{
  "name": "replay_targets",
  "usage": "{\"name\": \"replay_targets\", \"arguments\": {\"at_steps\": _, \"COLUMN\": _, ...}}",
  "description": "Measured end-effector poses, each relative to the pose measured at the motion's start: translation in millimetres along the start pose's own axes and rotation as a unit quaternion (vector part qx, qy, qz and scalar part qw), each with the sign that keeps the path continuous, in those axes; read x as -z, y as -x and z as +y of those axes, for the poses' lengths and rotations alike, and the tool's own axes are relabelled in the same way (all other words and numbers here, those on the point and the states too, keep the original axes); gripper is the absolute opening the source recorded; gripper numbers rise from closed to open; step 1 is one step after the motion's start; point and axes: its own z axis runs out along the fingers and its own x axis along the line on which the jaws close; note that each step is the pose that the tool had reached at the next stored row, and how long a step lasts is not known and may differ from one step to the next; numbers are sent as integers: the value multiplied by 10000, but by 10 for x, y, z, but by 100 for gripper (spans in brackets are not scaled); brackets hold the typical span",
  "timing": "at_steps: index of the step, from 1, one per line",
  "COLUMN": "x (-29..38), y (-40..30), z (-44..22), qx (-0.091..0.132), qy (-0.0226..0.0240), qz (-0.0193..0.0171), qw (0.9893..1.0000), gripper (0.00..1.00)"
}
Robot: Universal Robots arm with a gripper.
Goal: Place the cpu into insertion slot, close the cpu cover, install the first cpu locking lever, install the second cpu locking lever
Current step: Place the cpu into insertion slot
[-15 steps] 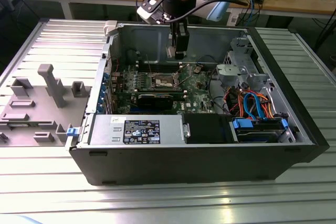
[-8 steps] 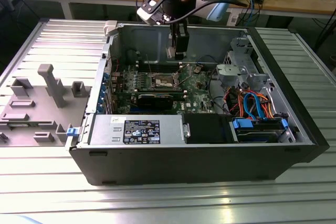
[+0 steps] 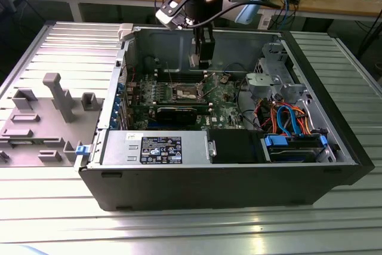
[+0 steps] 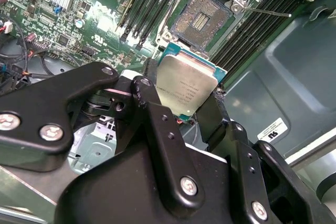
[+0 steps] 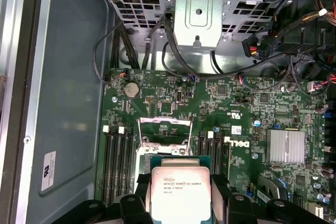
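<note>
My gripper (image 3: 202,57) hangs inside the open computer case, above the green circuit board. It is shut on the cpu (image 4: 186,90), a thin square chip with a silver-grey top, pinched by two opposite edges between the black fingers (image 4: 149,103). In the first wrist view the cpu (image 5: 179,191) sits between the fingertips (image 5: 132,204). The insertion slot (image 4: 202,22) lies uncovered below and ahead of the chip, with a dark centre and a metal rim. The cpu cover (image 5: 164,124) stands raised at the socket's far edge. A thin lever (image 4: 270,12) sticks out beside the socket.
Black memory slots (image 4: 152,1) flank the socket on both sides. A finned heat sink (image 5: 286,146), a metal drive cage (image 5: 195,3) and loose cables (image 5: 283,40) crowd the board. The case wall (image 4: 273,82) is close by. A grey fixture (image 3: 54,97) stands at the exterior view's left.
</note>
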Motion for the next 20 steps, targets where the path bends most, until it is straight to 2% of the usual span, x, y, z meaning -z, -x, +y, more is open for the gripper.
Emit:
{"name": "replay_targets", "arguments": {"at_steps": 14, "x": -36, "y": 1, "z": -6, "qx": -1, "qy": 1, "qz": 0, "qw": 10000, "gripper": 54}}
{"name": "replay_targets", "arguments": {"at_steps": 20, "x": -57, "y": -1, "z": -33, "qx": -1, "qy": 1, "qz": 0, "qw": 10000, "gripper": 54}}
